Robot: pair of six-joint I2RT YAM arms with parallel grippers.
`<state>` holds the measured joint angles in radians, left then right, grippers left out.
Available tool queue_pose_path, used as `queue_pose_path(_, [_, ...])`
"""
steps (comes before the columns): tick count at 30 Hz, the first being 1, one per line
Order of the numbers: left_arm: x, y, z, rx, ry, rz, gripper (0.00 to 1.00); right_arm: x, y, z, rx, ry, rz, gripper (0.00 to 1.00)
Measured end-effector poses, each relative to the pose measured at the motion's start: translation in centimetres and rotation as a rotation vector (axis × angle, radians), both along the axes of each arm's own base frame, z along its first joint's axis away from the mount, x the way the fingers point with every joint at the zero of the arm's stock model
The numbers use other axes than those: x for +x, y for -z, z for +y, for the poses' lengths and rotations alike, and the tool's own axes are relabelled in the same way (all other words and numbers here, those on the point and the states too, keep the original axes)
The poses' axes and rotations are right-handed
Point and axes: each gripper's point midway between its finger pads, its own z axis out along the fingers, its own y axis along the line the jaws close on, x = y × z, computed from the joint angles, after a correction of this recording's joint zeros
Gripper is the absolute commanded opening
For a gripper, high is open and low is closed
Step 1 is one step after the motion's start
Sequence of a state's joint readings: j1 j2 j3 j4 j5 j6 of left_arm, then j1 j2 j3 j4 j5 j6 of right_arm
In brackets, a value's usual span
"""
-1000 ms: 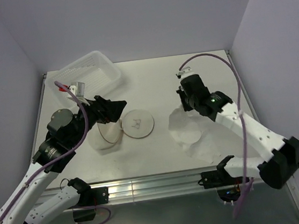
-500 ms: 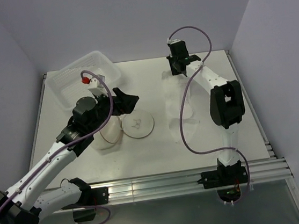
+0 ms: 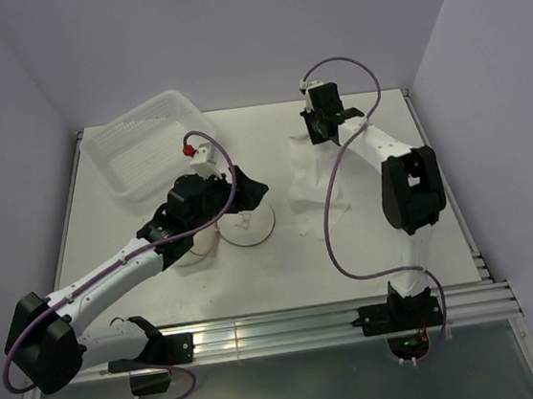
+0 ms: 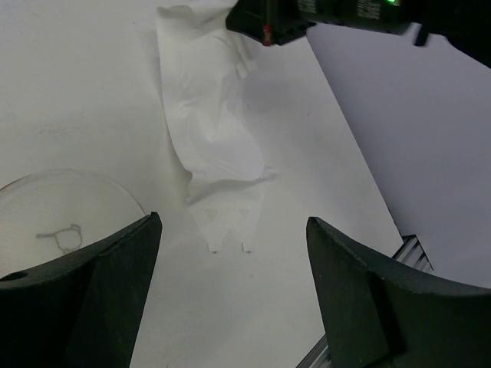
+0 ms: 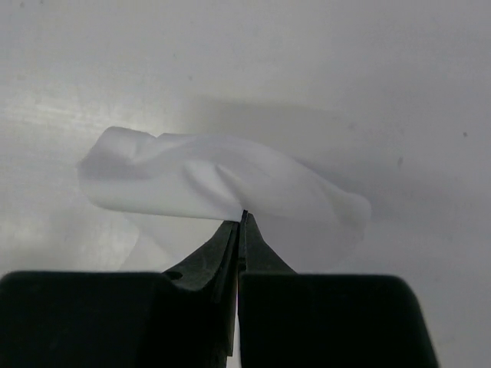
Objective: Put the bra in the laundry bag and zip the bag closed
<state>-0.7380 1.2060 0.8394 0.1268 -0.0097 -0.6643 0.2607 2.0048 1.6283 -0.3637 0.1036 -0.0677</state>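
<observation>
The bra (image 3: 315, 182) is a pale cloth stretched out long at mid-right of the table, its far end lifted. My right gripper (image 3: 316, 138) is shut on that far end; the right wrist view shows the jaws pinched together (image 5: 243, 216) on a fold of the bra (image 5: 222, 180). The laundry bag (image 3: 243, 225) lies at centre, its round end with the small icon facing up. My left gripper (image 3: 253, 192) hovers open and empty high above the bag's right side. In the left wrist view the gripper (image 4: 232, 230) frames the bra's near end (image 4: 215, 146), with the bag's disc (image 4: 65, 211) at lower left.
A white perforated plastic basket (image 3: 149, 141) stands at the back left. The enclosure walls close in on three sides. The table's near edge rail (image 3: 291, 327) runs along the front.
My right arm has swung to the back of the table, pulling the bra up and stretching it out. My left arm has reached right, from the bag's left side to over its disc.
</observation>
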Motion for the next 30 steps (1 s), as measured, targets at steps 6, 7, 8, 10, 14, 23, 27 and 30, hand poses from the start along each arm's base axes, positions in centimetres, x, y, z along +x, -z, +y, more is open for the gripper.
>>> queue_pose_path(6, [0.3,1.3,-1.4,-0.061,0.014,0.034,0.84,-7.0,-6.0,1.0,0.029,-0.027,-0.108,0.00])
queue_pose_path(7, [0.4,1.6,-1.7,-0.066,0.018,0.046,0.84,-7.7,-6.8,1.4,0.040,-0.036,-0.135,0.00])
queue_pose_path(8, [0.4,2.0,-2.0,-0.071,0.022,0.059,0.84,-8.9,-7.6,1.9,0.047,-0.045,-0.159,0.00])
queue_pose_path(10, [0.5,2.6,-2.4,-0.078,0.023,0.077,0.85,-10.9,-8.0,2.9,0.060,-0.060,-0.186,0.00])
queue_pose_path(14, [0.6,3.3,-3.0,-0.095,0.025,0.105,0.83,-15.1,-5.3,4.4,0.055,-0.080,-0.143,0.00])
queue_pose_path(23, [-0.9,6.1,-2.3,-0.085,0.015,0.163,0.86,-21.4,-0.5,5.2,0.096,-0.066,-0.040,0.00])
queue_pose_path(27, [-0.5,5.0,-2.6,-0.101,0.015,0.142,0.88,-23.4,2.1,4.7,0.112,-0.028,0.023,0.42])
queue_pose_path(30, [0.2,4.3,-3.2,-0.101,0.018,0.133,0.89,-24.1,2.7,4.6,0.132,-0.004,0.051,0.75])
